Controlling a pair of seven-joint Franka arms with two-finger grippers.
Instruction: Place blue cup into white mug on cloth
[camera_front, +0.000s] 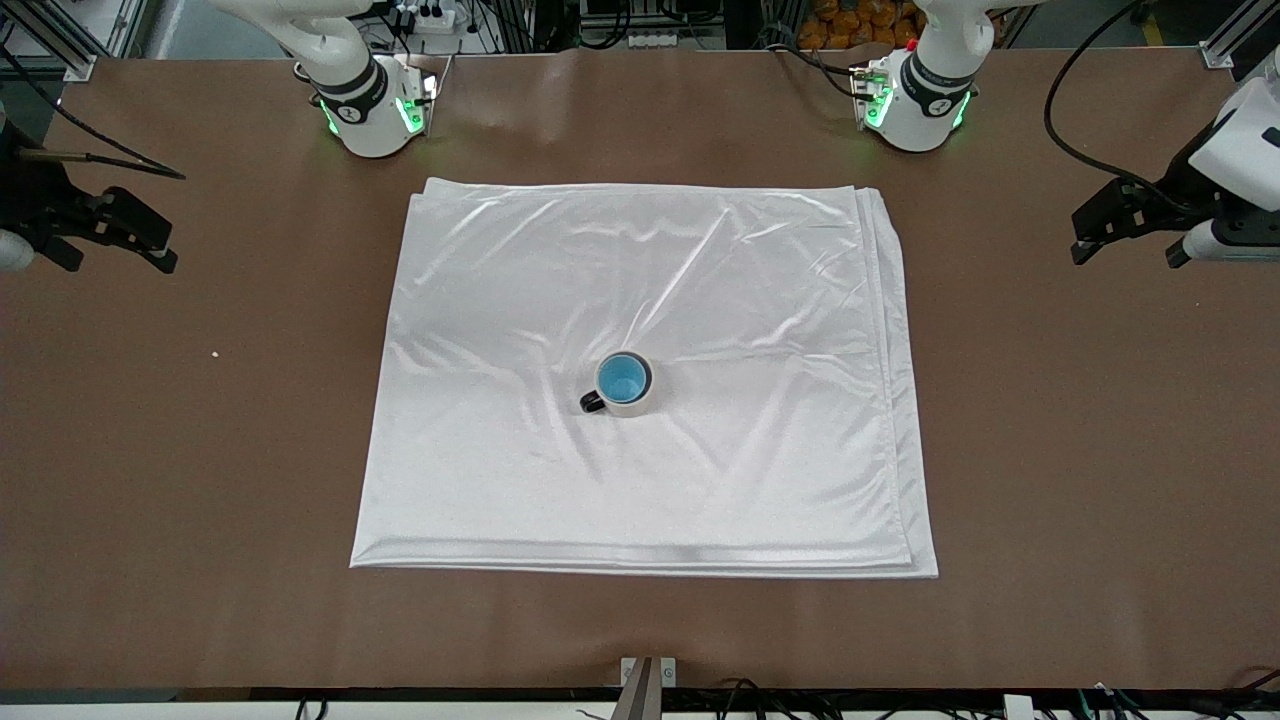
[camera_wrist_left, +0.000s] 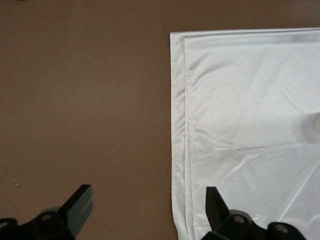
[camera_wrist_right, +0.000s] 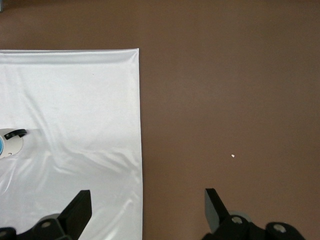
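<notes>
The blue cup (camera_front: 621, 378) sits upright inside the white mug (camera_front: 636, 402), which stands on the middle of the white cloth (camera_front: 700, 280). The mug's black handle (camera_front: 591, 402) points toward the right arm's end of the table. My right gripper (camera_front: 115, 250) is open and empty over bare table at the right arm's end, clear of the cloth. My left gripper (camera_front: 1130, 250) is open and empty over bare table at the left arm's end. The right wrist view shows the cloth's edge (camera_wrist_right: 70, 100) and the mug (camera_wrist_right: 12, 145) far off. The left wrist view shows its gripper (camera_wrist_left: 148, 202) by the cloth's layered edge (camera_wrist_left: 250, 125).
The brown table (camera_front: 1050, 450) surrounds the cloth on all sides. A tiny white speck (camera_front: 215, 353) lies on the table toward the right arm's end and also shows in the right wrist view (camera_wrist_right: 233, 156). The arm bases (camera_front: 370, 110) (camera_front: 915, 100) stand along the table's top edge.
</notes>
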